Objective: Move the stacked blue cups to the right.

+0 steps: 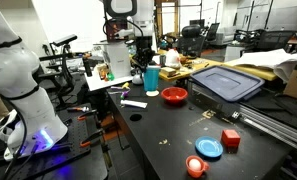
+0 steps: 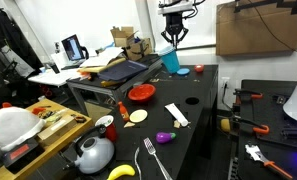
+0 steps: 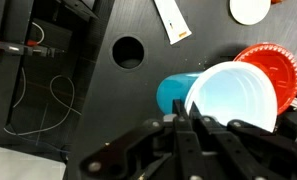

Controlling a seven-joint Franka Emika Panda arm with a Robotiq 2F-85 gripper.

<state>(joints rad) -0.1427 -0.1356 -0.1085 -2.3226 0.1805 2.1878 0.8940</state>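
Observation:
The stacked blue cups (image 3: 220, 98) are light blue tumblers nested as one. In the wrist view they are tilted, with the pale inside of the rim facing the camera. My gripper (image 3: 184, 122) is shut, pinching the cups' rim wall between its fingers. In both exterior views the gripper (image 1: 145, 58) (image 2: 173, 40) hangs at the far part of the black table with the cups (image 1: 151, 77) (image 2: 172, 61) under it. There the cups look tilted and well off the surface. A red bowl (image 3: 276, 66) (image 1: 174, 95) lies right beside them.
A large grey-blue bin lid (image 1: 226, 82) lies beyond the bowl. A flat blue plate (image 1: 209, 148) and a red block (image 1: 230, 138) sit near the front. A white strip (image 3: 171, 20) and a round table hole (image 3: 128, 52) are close by. A kettle (image 2: 93, 153) and fork (image 2: 153, 160) lie farther off.

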